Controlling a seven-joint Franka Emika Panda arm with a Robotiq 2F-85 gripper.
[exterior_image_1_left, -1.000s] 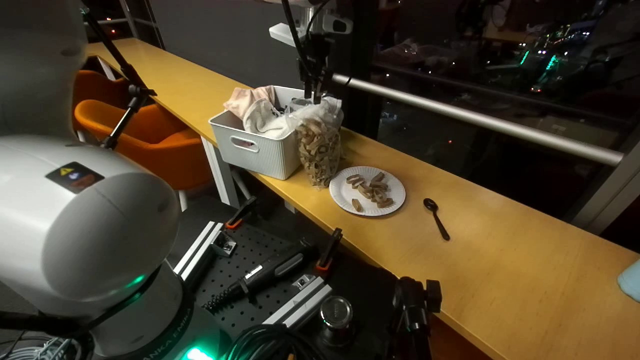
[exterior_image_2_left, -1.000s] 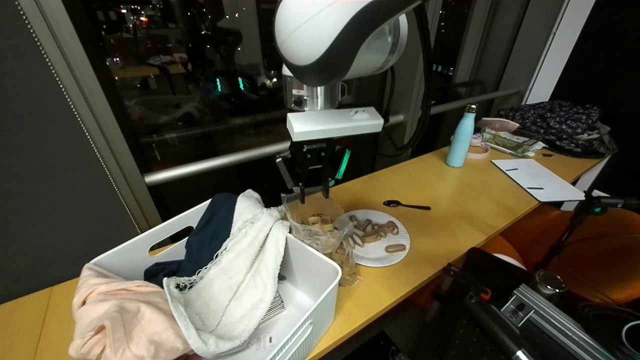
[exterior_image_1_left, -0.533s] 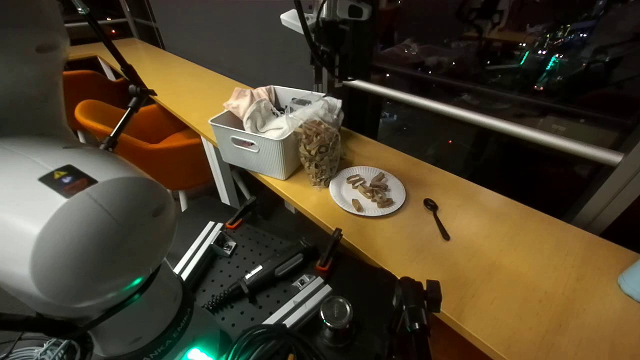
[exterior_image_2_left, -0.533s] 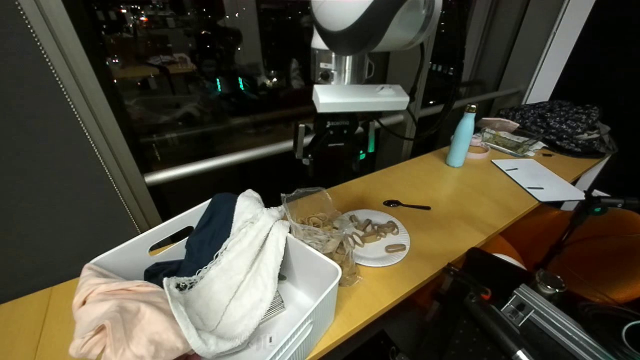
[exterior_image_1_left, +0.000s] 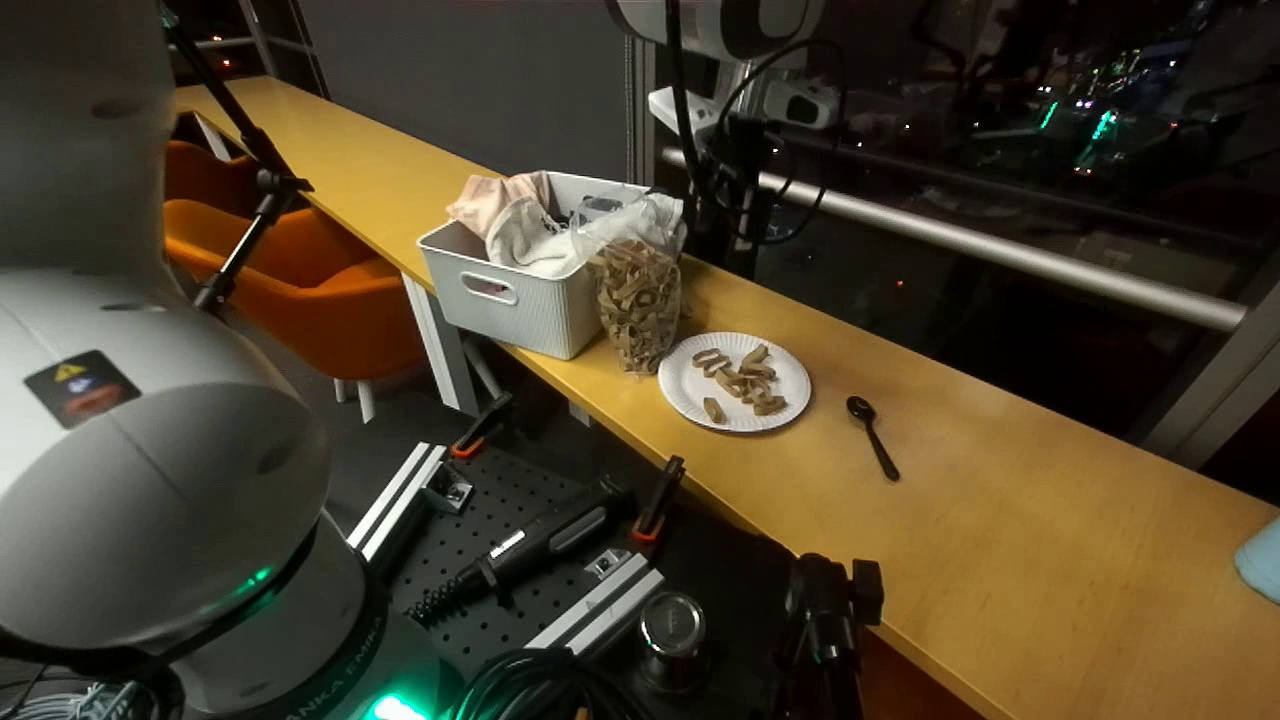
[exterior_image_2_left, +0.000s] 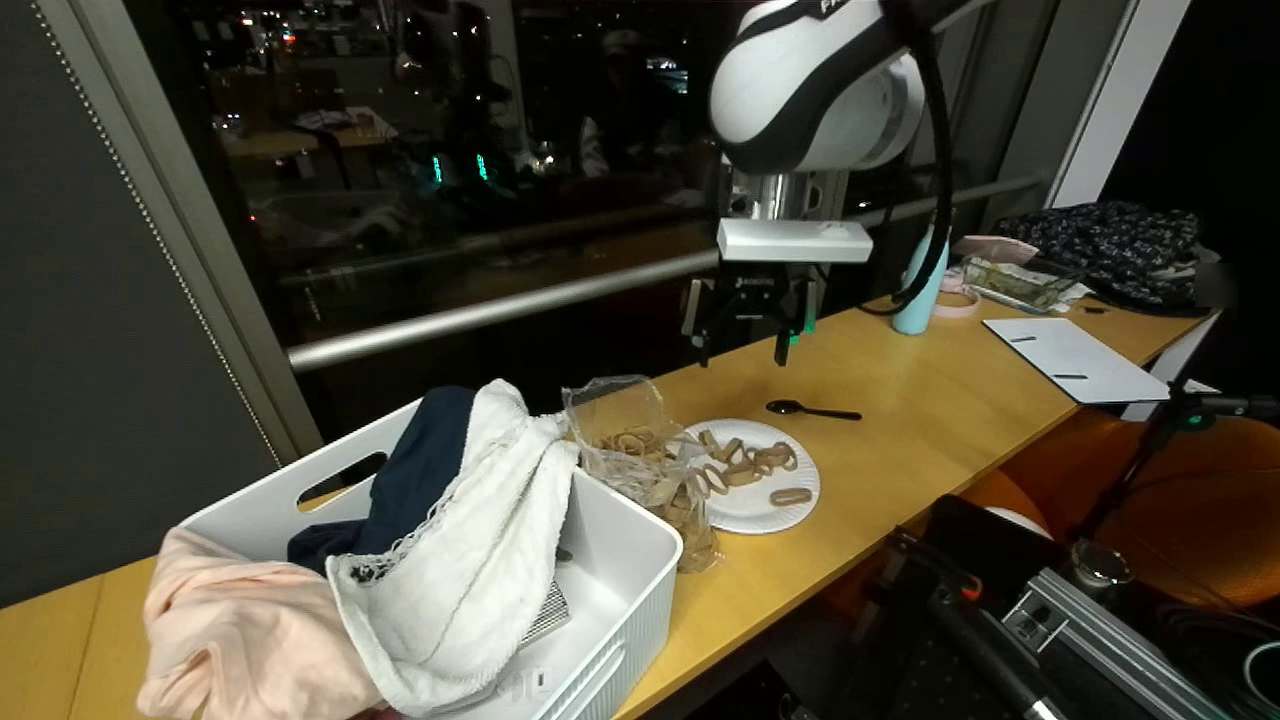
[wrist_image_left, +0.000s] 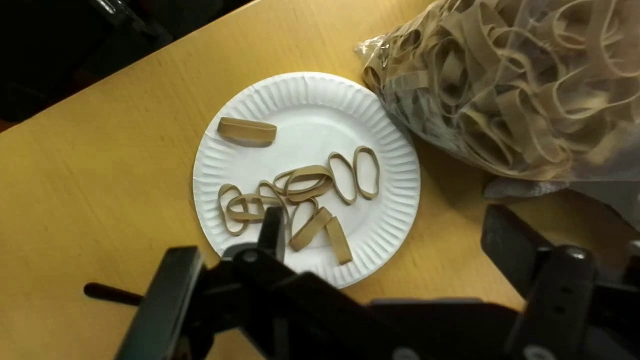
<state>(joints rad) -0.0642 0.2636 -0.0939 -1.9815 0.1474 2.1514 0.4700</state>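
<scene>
Robot hand (exterior_image_2_left: 743, 355) hangs in released state over the table (exterior_image_2_left: 900, 420), its fingers (wrist_image_left: 272, 230) spread wide apart; lower than it, tan rubber bands (wrist_image_left: 320, 189) lie on the white paper plate (wrist_image_left: 307, 92), just beside the clear plastic bag (wrist_image_left: 505, 85) of such bands

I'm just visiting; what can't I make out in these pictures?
Wrist view: bowl of the black spoon, hidden behind the tool.
Wrist view: rest of the bag of bands, cut off by the top and right edges.
An exterior view: the floor of the basket, partly covered by the white cloth.
An exterior view: most of the blue bottle, cut off by the right edge.
</scene>
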